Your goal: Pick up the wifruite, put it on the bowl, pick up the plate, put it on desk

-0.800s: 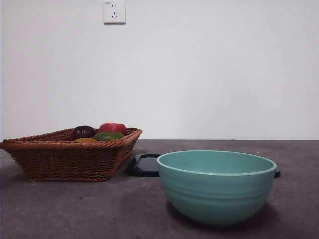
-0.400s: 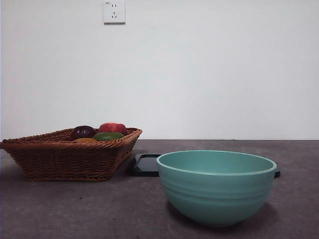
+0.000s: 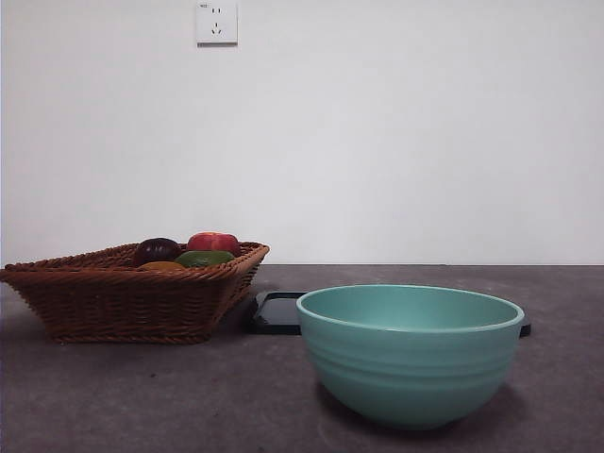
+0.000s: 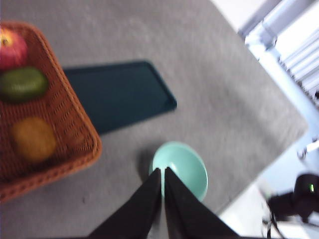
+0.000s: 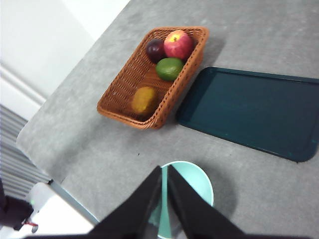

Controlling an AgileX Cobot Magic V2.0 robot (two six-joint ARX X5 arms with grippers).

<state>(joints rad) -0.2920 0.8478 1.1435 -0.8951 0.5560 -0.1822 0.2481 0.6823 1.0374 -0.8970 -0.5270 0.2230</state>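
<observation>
We see the wifruite lying in the basket; our left gripper and right gripper, both closed narrow and empty, hang high over the bowl.

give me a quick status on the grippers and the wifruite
Left gripper and right gripper both shut, empty, high over the bowl. Wifruite in the basket, untouched. Nothing blocking it.

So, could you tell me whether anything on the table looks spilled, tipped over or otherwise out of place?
Nothing stands out. The bowl stands upright on the desk, the four fruits, including the wifruite, lie inside the basket, and the dark tray lies flat beside it. No spill or damage shows.
</observation>
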